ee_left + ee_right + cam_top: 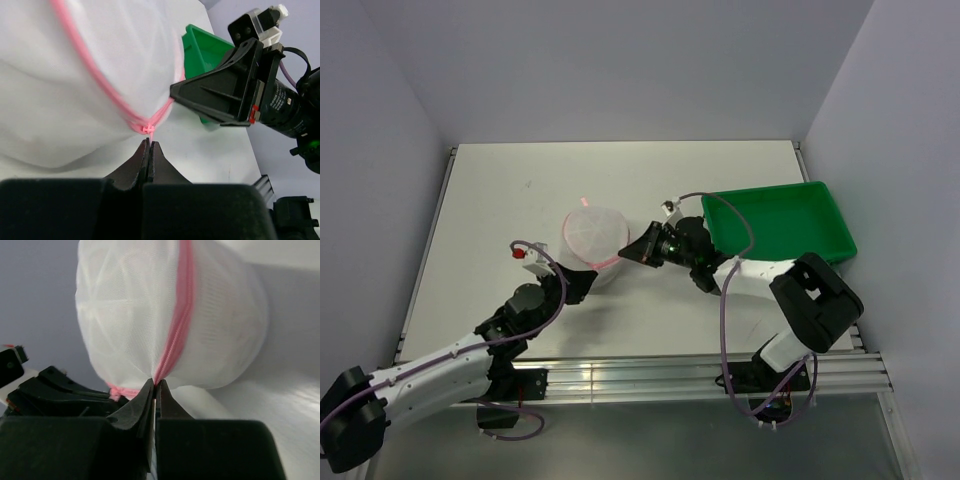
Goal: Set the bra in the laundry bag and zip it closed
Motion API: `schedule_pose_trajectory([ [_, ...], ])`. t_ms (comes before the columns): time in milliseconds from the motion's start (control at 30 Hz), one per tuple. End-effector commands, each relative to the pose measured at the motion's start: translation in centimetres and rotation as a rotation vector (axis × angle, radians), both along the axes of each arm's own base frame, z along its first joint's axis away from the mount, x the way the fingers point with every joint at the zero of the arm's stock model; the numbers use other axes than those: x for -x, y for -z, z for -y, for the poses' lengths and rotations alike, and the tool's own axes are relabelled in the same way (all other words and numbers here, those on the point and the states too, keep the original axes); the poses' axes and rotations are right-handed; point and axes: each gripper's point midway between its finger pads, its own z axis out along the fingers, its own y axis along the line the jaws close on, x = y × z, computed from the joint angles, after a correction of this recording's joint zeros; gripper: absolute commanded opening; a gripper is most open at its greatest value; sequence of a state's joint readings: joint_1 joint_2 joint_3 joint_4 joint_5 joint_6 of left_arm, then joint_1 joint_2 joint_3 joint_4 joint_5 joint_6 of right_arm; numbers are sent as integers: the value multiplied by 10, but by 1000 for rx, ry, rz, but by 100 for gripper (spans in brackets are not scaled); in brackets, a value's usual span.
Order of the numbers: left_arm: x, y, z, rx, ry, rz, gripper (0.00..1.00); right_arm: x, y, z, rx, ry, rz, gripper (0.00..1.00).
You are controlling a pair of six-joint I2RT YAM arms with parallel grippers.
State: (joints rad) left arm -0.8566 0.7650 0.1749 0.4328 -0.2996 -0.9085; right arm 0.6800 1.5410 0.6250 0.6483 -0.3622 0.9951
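The laundry bag (592, 235) stands bulging mid-bench (500, 190), no bra loose outside, so probably packed. The left hand (149, 145) and right hand (156, 386) each pinch its pink zip (181, 315) from opposite sides; closing seems nearly done

Green tray (782, 222): shallow, rectangular, open side up, lying on the table near the right pincer (625, 257), on its right. White table (520, 210): flat surface beneath both pincers, reaching past them to the far wall. Small dark mark (529, 184): on the table, beyond the left pincer (592, 284) and to its left. Pale grey walls (620, 70): far of, left of and right of both pincers. Metal rail (650, 372): along the table's near edge, on the near side of both pincers.
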Motion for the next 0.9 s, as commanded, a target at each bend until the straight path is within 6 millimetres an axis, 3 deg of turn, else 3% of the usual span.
schedule_pose_trajectory([
  [0, -10, -11, -23, -77, -94, 34, 0, -39, -19, 31, 41, 84, 105, 0],
  [33, -13, -10, -32, -104, -134, 38, 0, -52, -21, 44, 51, 115, 119, 0],
  [67, -13, -18, -36, -98, -151, 52, 0, -60, -29, 47, 62, 106, 159, 0],
  [133, -14, -15, -48, -137, -194, 47, 0, -73, -28, 56, 93, 123, 168, 0],
  [200, -14, -19, -54, -144, -214, 54, 0, -88, -37, 57, 138, 114, 205, 0],
  [233, -14, -19, -55, -146, -218, 57, 0, -95, -32, 57, 159, 111, 203, 0],
  [267, -13, -20, -55, -140, -214, 60, 0, -107, -48, 54, 164, 108, 255, 0],
  [333, -12, -25, -49, -116, -187, 77, 0, -114, -39, 48, 204, 77, 226, 0],
  [367, -9, -21, -42, -110, -151, 69, 0, -123, -54, 42, 196, 69, 258, 0],
  [433, -9, -23, -31, -68, -116, 76, 0, -128, -50, 38, 207, 52, 238, 0],
  [500, -6, -20, -19, -38, -64, 65, 0, -134, -57, 37, 212, 75, 239, 23],
  [533, -8, -22, -12, -7, -50, 67, 0, -135, -60, 38, 207, 87, 244, 43],
  [567, -8, -22, -8, 7, -38, 67, 0, -132, -58, 40, 203, 95, 228, 73],
  [600, -7, -25, -1, 23, -11, 74, 0, -128, -56, 40, 205, 100, 220, 82],
  [633, -8, -24, 3, 24, 1, 70, 0, -123, -68, 43, 192, 112, 238, 88],
  [667, -11, -36, 8, 56, 8, 98, 0, -112, -53, 47, 203, 117, 207, 95],
  [700, -11, -39, 11, 63, 20, 103, 0, -105, -56, 48, 193, 134, 224, 99],
  [733, -13, -37, 15, 55, 25, 101, 0, -93, -69, 50, 156, 145, 238, 100],
  [767, -14, -46, 18, 77, 31, 120, 0, -77, -49, 54, 167, 145, 199, 100],
  [833, -14, -46, 24, 90, 53, 116, 0, -55, -57, 47, 122, 142, 218, 100],
  [867, -13, -47, 26, 100, 62, 116, 0, -42, -42, 46, 114, 137, 168, 100],
])
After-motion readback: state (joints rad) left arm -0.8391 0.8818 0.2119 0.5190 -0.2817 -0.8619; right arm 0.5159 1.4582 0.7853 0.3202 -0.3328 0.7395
